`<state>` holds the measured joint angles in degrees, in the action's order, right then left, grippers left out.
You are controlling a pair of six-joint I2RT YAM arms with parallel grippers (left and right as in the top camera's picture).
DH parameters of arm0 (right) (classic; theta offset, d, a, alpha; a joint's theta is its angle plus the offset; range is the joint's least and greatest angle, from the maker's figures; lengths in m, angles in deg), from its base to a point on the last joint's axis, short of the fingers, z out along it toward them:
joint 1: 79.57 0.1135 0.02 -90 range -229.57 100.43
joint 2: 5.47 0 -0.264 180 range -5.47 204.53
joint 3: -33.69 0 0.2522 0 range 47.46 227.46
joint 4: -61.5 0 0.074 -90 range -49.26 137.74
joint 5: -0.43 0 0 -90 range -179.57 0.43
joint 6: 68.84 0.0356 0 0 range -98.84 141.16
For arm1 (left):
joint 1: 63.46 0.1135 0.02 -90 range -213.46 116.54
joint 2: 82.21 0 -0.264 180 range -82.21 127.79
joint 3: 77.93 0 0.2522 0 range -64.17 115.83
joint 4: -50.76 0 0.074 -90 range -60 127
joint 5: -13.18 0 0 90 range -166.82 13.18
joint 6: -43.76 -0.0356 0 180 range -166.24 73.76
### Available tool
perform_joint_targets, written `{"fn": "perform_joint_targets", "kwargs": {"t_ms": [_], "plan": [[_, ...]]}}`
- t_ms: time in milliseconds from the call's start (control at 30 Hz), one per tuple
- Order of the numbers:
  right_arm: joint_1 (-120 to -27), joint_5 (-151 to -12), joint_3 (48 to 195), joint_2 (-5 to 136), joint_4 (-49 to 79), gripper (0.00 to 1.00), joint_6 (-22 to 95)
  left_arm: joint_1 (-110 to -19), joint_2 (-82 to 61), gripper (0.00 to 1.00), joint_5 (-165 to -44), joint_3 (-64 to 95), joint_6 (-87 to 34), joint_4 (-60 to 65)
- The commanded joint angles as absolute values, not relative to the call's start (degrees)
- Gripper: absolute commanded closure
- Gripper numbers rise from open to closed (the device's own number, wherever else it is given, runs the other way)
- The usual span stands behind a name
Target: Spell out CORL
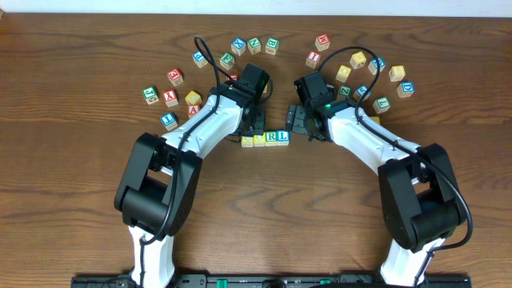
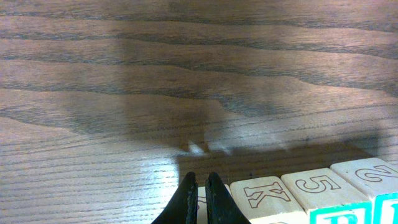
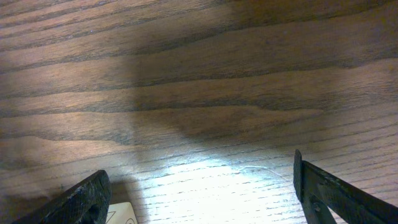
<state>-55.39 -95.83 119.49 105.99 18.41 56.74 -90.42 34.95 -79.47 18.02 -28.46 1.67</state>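
Note:
Four cubes stand in a row at the table's middle: two with yellow tops (image 1: 246, 142) (image 1: 258, 140), then the green R cube (image 1: 272, 138) and the blue L cube (image 1: 283, 137). My left gripper (image 1: 254, 128) is shut and empty, its tips just behind the row's left end. In the left wrist view the shut fingers (image 2: 201, 182) stand in front of the first cube, with side faces K (image 2: 264, 196), 5 (image 2: 323, 186) and 2 (image 2: 373, 174) to their right. My right gripper (image 1: 302, 124) (image 3: 202, 183) is open over bare wood just right of the row.
Loose alphabet cubes lie in an arc behind the arms: a group at left (image 1: 170, 98), some at the back (image 1: 254, 45), more at right (image 1: 358, 60). A cube corner (image 3: 124, 213) shows beside my right gripper's left finger.

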Motion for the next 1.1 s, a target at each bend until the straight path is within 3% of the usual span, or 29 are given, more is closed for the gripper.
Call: {"fn": "perform_joint_targets", "kwargs": {"t_ms": [0,400,633,1067], "plan": [[-55.1,-96.9,119.2,104.5,18.4,0.11,57.4,-89.5,35.2,0.93,-78.9,19.6,-30.1,1.0],[-55.1,-96.9,119.2,104.5,18.5,0.05,57.3,-82.8,31.8,0.93,-79.0,22.5,-27.5,-9.2],[-55.1,-96.9,119.2,104.5,18.4,0.06,57.3,-83.9,31.9,0.93,-85.5,19.8,-27.5,-10.1],[-55.1,-96.9,119.2,104.5,18.4,0.06,57.3,-85.9,31.9,0.92,-85.2,15.6,-27.5,-9.8]]}}
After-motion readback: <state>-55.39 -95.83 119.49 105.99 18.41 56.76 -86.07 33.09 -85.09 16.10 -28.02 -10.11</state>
